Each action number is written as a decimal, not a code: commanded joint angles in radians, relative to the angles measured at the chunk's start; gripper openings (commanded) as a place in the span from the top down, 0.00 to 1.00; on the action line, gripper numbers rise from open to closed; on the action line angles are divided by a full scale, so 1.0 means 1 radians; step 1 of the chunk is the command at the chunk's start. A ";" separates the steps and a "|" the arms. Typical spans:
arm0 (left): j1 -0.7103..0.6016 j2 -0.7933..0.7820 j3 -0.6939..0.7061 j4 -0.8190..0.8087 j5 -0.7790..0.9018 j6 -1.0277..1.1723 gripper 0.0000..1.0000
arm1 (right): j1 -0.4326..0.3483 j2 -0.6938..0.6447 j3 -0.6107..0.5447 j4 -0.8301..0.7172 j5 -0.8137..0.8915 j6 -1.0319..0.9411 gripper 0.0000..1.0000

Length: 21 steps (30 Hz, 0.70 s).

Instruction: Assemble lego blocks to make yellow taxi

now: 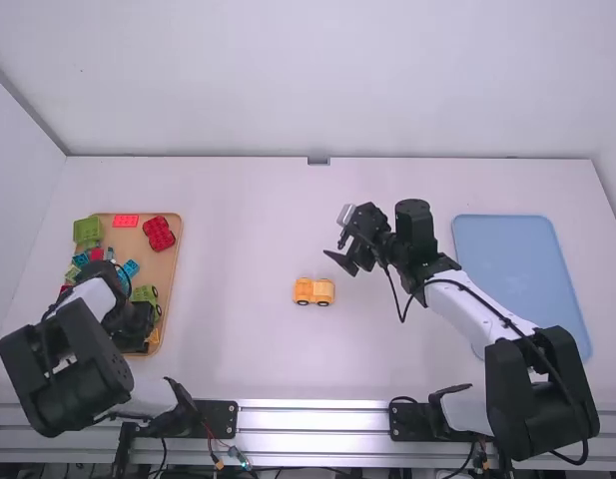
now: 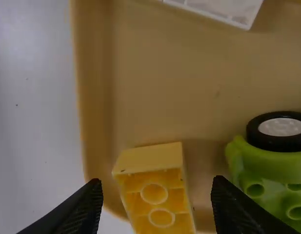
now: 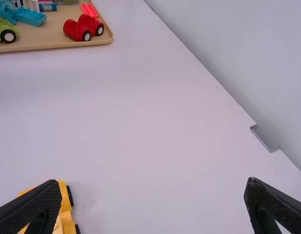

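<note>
as i look down from the high view, the task's yellow toy vehicle with black wheels (image 1: 314, 291) sits near the middle of the white desk (image 1: 248, 359). my left gripper (image 1: 138, 333) is over the near end of the shallow tan tray (image 1: 172, 274), its fingers partly open. in the left wrist view i see a yellow plastic block (image 2: 162, 200) in the gap between them, with room on both sides; its hollow face, with round rings, is turned towards the camera. just beside it in the tray is a green plastic wheeled piece (image 2: 267, 178). my right gripper (image 1: 333, 247) hangs beyond the yellow vehicle and a bit to its right, empty and spread wide. the tray also holds a red toy car (image 1: 159, 234), and a blue tray (image 1: 517, 269) lies on the desk's right side.
</note>
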State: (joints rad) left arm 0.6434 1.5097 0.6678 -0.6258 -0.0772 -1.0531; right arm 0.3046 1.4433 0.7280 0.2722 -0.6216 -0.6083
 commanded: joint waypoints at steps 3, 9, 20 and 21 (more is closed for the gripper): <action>-0.002 0.000 -0.039 0.057 0.070 0.065 0.48 | 0.004 -0.005 0.005 0.001 -0.009 0.011 0.01; -0.002 0.000 -0.055 0.089 0.066 0.055 0.47 | 0.004 -0.005 0.005 0.001 -0.008 0.022 0.01; -0.003 0.000 -0.078 0.130 0.134 0.079 0.47 | 0.002 -0.005 0.005 0.000 -0.005 0.037 0.01; -0.003 0.000 -0.077 0.129 0.138 0.084 0.47 | 0.003 -0.005 0.005 0.000 -0.006 0.036 0.01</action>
State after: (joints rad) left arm 0.6434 1.5089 0.6121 -0.4992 0.0338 -0.9913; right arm 0.3050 1.4433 0.7280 0.2718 -0.6216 -0.5827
